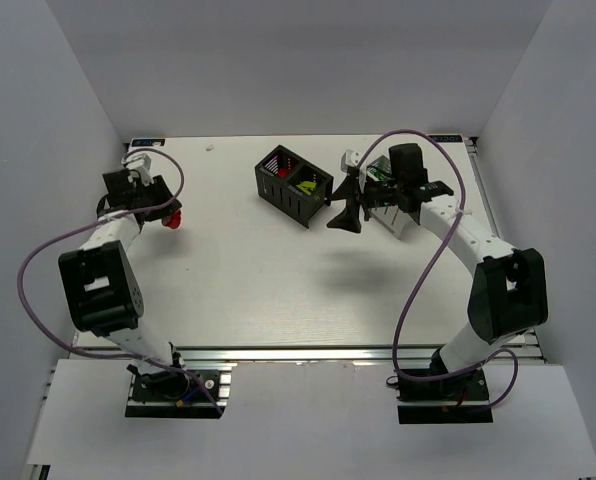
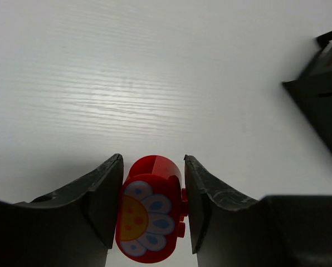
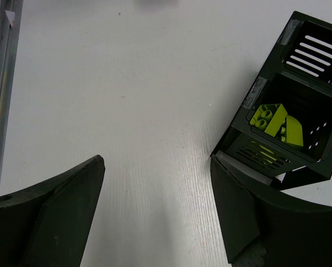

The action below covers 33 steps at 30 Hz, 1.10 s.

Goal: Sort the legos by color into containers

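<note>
The left pincer (image 2: 153, 186) is clenched on a red brick (image 2: 150, 214) at the far left of the white tabletop (image 1: 258, 285). Both dark fingers (image 2: 102, 194) press the brick's sides. In the left wrist view the brick shows a rounded top and a printed flower face, with pale petals around a yellow centre. From the top camera the red brick (image 1: 175, 219) appears at the tip of the left arm, well apart from the bins.

The black bin (image 1: 293, 187) stands near the middle of the far half of the tabletop, turned at an angle. One compartment holds yellow-green bricks (image 3: 276, 122); the other shows red inside, though individual pieces cannot be made out.

The right pincer (image 3: 156, 167) hangs released just beside the black bin's right end, its fingers spread wide over bare tabletop and grasping nothing. A white bin (image 1: 396, 222) sits largely hidden beneath the right arm, and its contents cannot be told apart beyond a glimpse of green.
</note>
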### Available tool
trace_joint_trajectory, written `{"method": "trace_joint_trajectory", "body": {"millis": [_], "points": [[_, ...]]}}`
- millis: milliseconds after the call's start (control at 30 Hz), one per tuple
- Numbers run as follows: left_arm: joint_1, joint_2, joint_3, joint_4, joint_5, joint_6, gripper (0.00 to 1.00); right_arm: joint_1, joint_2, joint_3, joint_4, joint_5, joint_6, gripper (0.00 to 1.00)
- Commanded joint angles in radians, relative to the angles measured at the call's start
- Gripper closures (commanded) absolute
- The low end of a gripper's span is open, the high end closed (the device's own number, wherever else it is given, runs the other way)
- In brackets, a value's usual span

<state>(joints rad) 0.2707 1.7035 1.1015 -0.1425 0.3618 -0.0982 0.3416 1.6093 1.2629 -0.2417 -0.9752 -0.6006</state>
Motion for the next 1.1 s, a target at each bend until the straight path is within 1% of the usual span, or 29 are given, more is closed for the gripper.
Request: {"method": "trace_joint_trajectory", "body": {"millis": [0,67,100,133,200,233,300,333,400,433,500,533,633,733,867,1000,1067], "points": [[-0.048,-0.123,-0.063,0.135,0.163,-0.162,0.85,0.004,-0.049,-0.019,0.064,-0.016,0.045,0.20],[-0.082,-0.160,-0.097,0.222,0.184,-0.225,0.85,0.004,-0.052,-0.026,0.082,-0.019,0.059,0.24],[-0.117,-0.186,-0.106,0.245,0.190,-0.248,0.85,0.004,-0.054,-0.030,0.085,-0.020,0.071,0.27],[-0.135,-0.199,-0.111,0.263,0.189,-0.286,0.85,0.004,-0.054,-0.028,0.087,-0.020,0.076,0.32],[-0.184,-0.220,-0.117,0.323,0.177,-0.330,0.86,0.004,-0.054,-0.023,0.087,-0.010,0.087,0.38],[-0.201,-0.222,-0.115,0.340,0.171,-0.363,0.85,0.002,-0.055,-0.020,0.087,-0.007,0.094,0.44],[-0.247,-0.216,-0.098,0.372,0.149,-0.388,0.85,0.004,-0.060,-0.017,0.075,0.000,0.094,0.49],[-0.255,-0.211,-0.088,0.379,0.143,-0.405,0.86,0.004,-0.063,-0.022,0.074,0.000,0.093,0.55],[-0.312,-0.202,-0.063,0.403,0.128,-0.425,0.86,0.004,-0.078,-0.031,0.074,0.004,0.093,0.63],[-0.321,-0.191,-0.054,0.412,0.121,-0.440,0.86,0.004,-0.083,-0.043,0.074,0.004,0.094,0.70],[-0.343,-0.179,-0.029,0.434,0.109,-0.459,0.86,0.004,-0.100,-0.057,0.079,0.004,0.101,0.79],[-0.349,-0.165,-0.019,0.440,0.100,-0.469,0.86,0.004,-0.107,-0.074,0.087,0.004,0.105,0.87],[-0.363,-0.142,0.020,0.475,0.083,-0.504,0.86,0.004,-0.137,-0.095,0.091,0.010,0.114,0.96],[-0.380,-0.098,0.061,0.533,0.068,-0.546,0.86,0.000,-0.167,-0.123,0.093,0.026,0.114,0.97],[-0.415,-0.015,0.141,0.555,0.046,-0.572,0.87,-0.007,-0.212,-0.160,0.097,0.032,0.116,0.97],[-0.456,0.109,0.221,0.578,0.035,-0.592,0.87,-0.022,-0.235,-0.197,0.105,0.035,0.125,0.97],[-0.473,0.148,0.260,0.604,0.031,-0.623,0.88,-0.027,-0.245,-0.204,0.105,0.035,0.128,0.97]]}}
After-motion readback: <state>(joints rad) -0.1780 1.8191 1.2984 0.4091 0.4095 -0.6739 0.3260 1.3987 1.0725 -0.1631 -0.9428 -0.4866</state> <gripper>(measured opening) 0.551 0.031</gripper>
